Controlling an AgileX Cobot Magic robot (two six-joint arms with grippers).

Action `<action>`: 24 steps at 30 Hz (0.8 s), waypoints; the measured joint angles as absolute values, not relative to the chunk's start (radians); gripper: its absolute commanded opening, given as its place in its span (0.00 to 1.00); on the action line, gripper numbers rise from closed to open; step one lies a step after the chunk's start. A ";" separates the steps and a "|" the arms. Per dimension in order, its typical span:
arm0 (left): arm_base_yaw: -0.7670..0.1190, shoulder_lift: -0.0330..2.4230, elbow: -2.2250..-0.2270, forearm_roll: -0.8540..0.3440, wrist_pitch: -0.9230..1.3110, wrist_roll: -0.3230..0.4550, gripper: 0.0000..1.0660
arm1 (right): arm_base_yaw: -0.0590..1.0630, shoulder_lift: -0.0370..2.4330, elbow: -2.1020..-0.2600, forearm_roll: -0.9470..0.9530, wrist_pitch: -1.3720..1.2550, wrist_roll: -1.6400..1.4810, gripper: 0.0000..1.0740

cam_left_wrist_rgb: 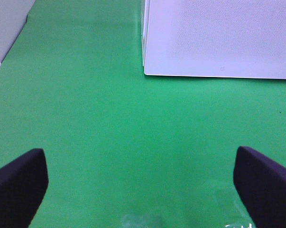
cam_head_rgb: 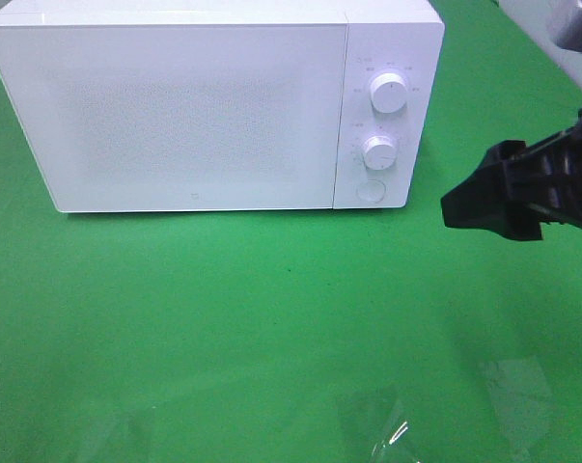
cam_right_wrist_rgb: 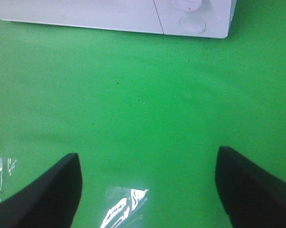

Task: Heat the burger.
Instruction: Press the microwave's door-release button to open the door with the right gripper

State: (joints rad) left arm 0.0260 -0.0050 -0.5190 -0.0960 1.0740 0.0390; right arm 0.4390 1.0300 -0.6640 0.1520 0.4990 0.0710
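The burger is out of view in every frame. A white microwave [cam_head_rgb: 194, 106] stands at the back of the green cloth with its door shut; it also shows in the left wrist view [cam_left_wrist_rgb: 218, 38] and the right wrist view [cam_right_wrist_rgb: 109, 12]. My right gripper [cam_head_rgb: 474, 188] hovers open and empty to the right of the microwave's control panel, above the cloth [cam_right_wrist_rgb: 147, 190]. My left gripper [cam_left_wrist_rgb: 143, 185] is open with nothing between its fingers, over bare cloth in front of the microwave's left corner; the high view does not show it.
The microwave's panel has two round knobs [cam_head_rgb: 388, 94] [cam_head_rgb: 378, 151] and a round button [cam_head_rgb: 371, 190] below them. Shiny clear patches [cam_head_rgb: 377, 424] [cam_head_rgb: 517, 386] lie on the green cloth [cam_head_rgb: 223, 318] near the front edge. A grey wall [cam_left_wrist_rgb: 5, 23] borders the cloth at the left.
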 measured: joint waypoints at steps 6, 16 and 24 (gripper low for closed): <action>0.026 -0.005 -0.519 -0.096 1.074 0.039 0.93 | 0.439 0.917 -0.656 0.124 0.619 0.071 0.69; 0.026 -0.005 -0.519 -0.096 1.074 0.039 0.93 | 0.407 0.517 -0.615 0.031 0.714 0.111 0.71; 0.026 -0.005 -0.519 -0.096 1.074 0.039 0.93 | 0.204 0.249 -0.615 0.000 0.860 0.126 0.71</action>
